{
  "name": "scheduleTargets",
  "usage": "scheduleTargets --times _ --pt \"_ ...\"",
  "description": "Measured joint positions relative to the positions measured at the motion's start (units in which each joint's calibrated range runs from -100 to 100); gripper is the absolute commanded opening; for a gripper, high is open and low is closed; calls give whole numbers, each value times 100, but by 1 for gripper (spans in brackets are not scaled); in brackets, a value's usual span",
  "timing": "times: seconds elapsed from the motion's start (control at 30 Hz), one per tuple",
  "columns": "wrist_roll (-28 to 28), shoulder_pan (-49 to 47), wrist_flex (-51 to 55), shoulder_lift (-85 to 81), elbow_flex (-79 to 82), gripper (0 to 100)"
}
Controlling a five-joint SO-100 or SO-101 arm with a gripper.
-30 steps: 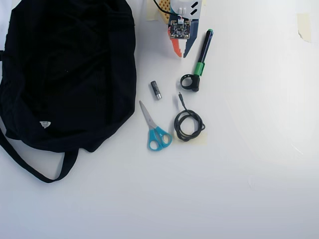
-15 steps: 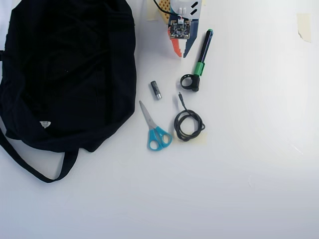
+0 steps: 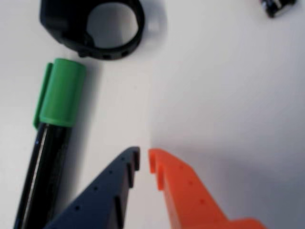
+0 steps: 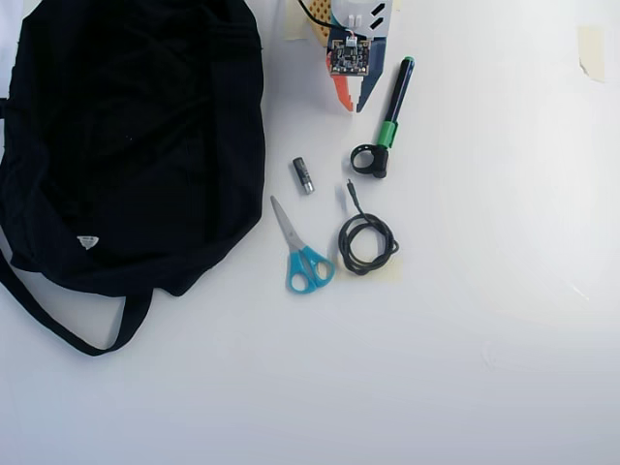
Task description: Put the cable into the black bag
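No movement noted since the earlier frames; every item sits as before. The gripper (image 4: pixel 354 107) at the table's top edge has its jaws closed on nothing, tips nearly touching, arm cut off by the frame. The black bag (image 4: pixel 126 145) at left hides its interior; contents cannot be told. One cable (image 4: pixel 365 242) lies coiled on the table, right of one scissors (image 4: pixel 300 252), below one pen (image 4: pixel 390 121); one small cylinder (image 4: pixel 303 175) nearby.

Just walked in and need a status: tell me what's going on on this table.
Nothing is being handled yet. The gripper sits at the table's top edge in the overhead view, fingers nearly together and empty, beside the pen. The cable lies coiled on the table, right of the scissors. The black bag lies at the left.
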Motion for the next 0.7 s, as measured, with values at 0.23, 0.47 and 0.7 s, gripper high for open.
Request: scheduleTargets --times 0.23,0.47,0.7 --pt "-15 0 0 0 0 2" --pt "-29 -7 -653 0 16 2" --pt "-20 -15 -2173 241 16 2"
